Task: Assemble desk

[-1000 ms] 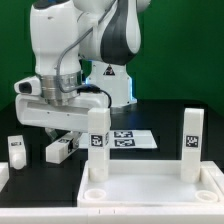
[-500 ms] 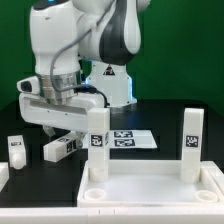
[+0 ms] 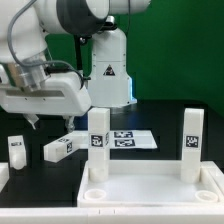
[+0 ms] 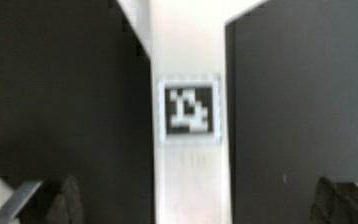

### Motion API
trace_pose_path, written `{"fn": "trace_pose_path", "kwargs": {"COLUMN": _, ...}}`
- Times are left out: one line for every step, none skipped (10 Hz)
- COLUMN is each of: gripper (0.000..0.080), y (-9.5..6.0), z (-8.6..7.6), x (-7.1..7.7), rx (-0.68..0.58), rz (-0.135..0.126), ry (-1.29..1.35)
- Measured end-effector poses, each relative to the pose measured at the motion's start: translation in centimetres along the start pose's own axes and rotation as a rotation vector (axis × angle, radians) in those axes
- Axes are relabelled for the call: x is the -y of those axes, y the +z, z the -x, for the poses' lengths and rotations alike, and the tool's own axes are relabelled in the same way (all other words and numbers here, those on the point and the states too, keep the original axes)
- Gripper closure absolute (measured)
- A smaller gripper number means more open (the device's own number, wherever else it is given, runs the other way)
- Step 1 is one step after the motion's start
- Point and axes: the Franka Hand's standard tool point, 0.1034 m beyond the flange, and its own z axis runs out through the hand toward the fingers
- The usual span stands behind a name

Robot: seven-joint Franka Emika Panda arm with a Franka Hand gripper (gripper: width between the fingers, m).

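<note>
Plastic looks light, stiff, slick; I'd grip the loose leg (image 3: pixel 62 147) lying on the tabletop (image 3: pixel 45 178) across its flat sides. Jaws hang spread, empty. Desk panel (image 3: pixel 150 187) sits nearest, two legs (image 3: pixel 98 150) upright in its corners.

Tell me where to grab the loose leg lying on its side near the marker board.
Take the lying leg at mid-length, coming straight down from above with the jaws across its two long sides. It lies flat on the table, long and narrow, with bare surface on both long sides; its end nearest the mounted leg looks crowded.
</note>
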Motion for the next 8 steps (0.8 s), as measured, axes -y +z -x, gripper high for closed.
{"fn": "trace_pose_path", "kwargs": {"gripper": 0.0150, "y": 0.0, "z": 0.0, "x": 0.1, "rx": 0.081, "rz": -0.011, "ry": 0.006}}
{"fn": "trace_pose_path", "kwargs": {"gripper": 0.0150, "y": -0.1, "z": -0.1, "x": 0.5, "rx": 0.186, "rz": -0.029, "ry": 0.016}}
{"fn": "trace_pose_path", "kwargs": {"gripper": 0.0150, "y": -0.3, "z": -0.6, "x": 0.8, "rx": 0.314, "rz": -0.050, "ry": 0.025}}
{"fn": "trace_pose_path", "kwargs": {"gripper": 0.0150, "y": 0.2, "z": -1.0, "x": 0.5, "rx": 0.392, "rz": -0.060, "ry": 0.036}}
{"fn": "trace_pose_path", "kwargs": {"gripper": 0.0150, "y": 0.6, "z": -0.7, "x": 0.1, "rx": 0.462, "rz": -0.066, "ry": 0.048}}
{"fn": "trace_pose_path", "kwargs": {"gripper": 0.0150, "y": 0.6, "z": -0.5, "x": 0.1, "rx": 0.533, "rz": -0.070, "ry": 0.048}}
{"fn": "trace_pose_path", "kwargs": {"gripper": 0.0150, "y": 0.8, "z": -0.6, "x": 0.1, "rx": 0.572, "rz": -0.070, "ry": 0.049}}
{"fn": "trace_pose_path", "kwargs": {"gripper": 0.0150, "y": 1.0, "z": -0.6, "x": 0.1, "rx": 0.572, "rz": -0.069, "ry": 0.050}}
